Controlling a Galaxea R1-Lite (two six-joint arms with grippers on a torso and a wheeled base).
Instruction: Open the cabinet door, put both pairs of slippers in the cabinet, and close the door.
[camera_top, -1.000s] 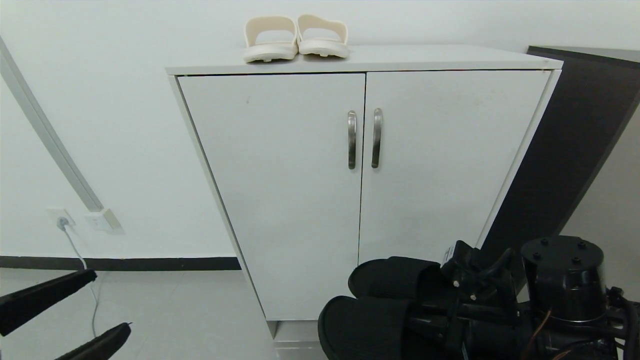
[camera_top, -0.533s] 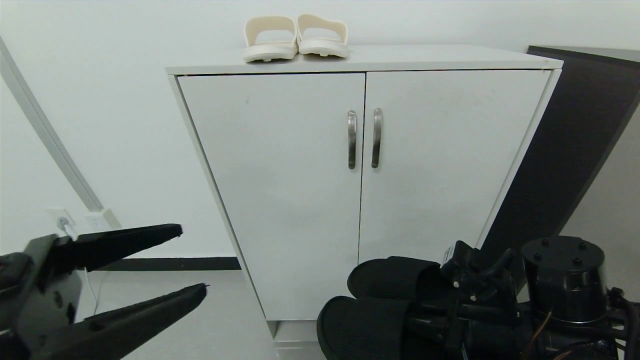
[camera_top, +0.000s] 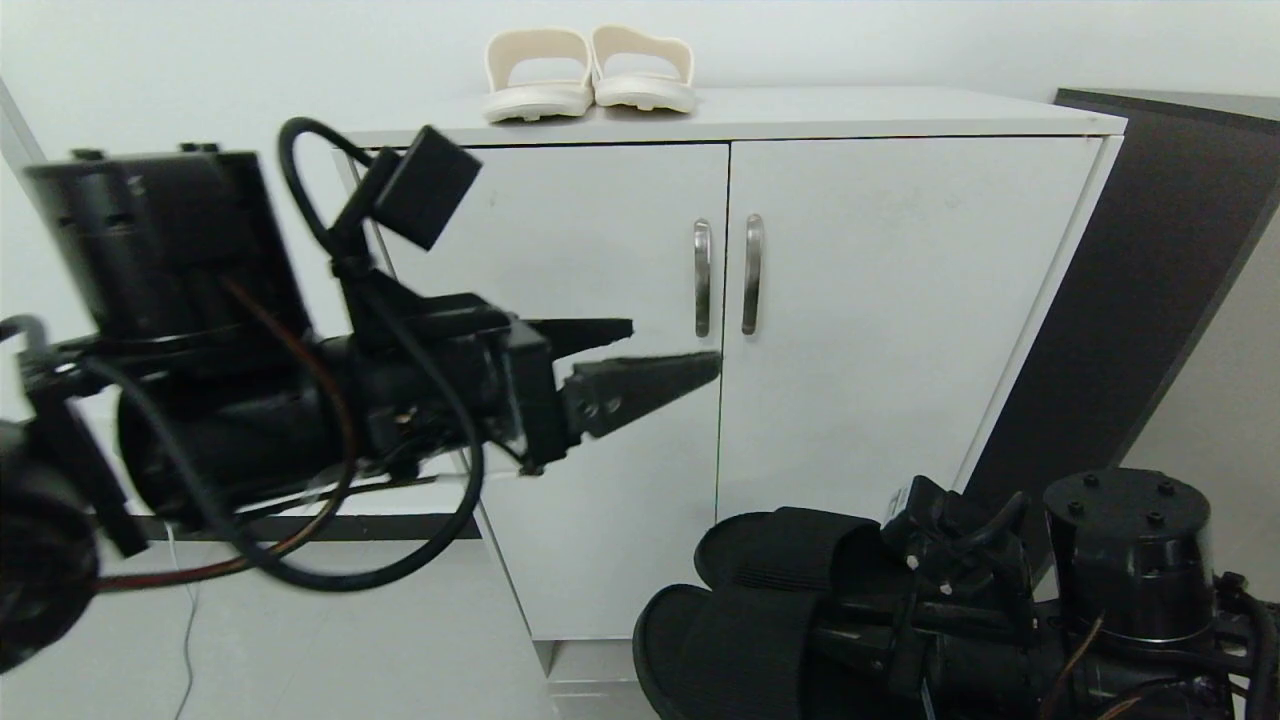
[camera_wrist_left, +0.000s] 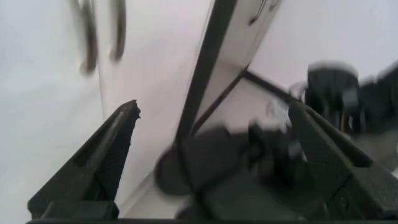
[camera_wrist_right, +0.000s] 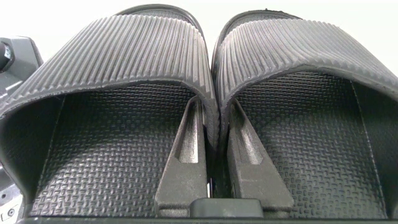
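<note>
The white cabinet has both doors shut, with two metal handles side by side at the middle seam. A cream pair of slippers sits on its top. My left gripper hangs open in front of the left door, its tips just below and left of the handles; nothing is between its fingers. Low in front of the right door, my right gripper is shut on the black pair of slippers, one finger inside each slipper, pinching their inner walls together.
A dark panel leans against the cabinet's right side. A white wall with a black baseboard runs to the left, and a cable hangs down to the grey floor there.
My left arm has swung up from the lower left and rightward, across the left door, to near the handles, staying open. The right arm and black slippers have kept still.
</note>
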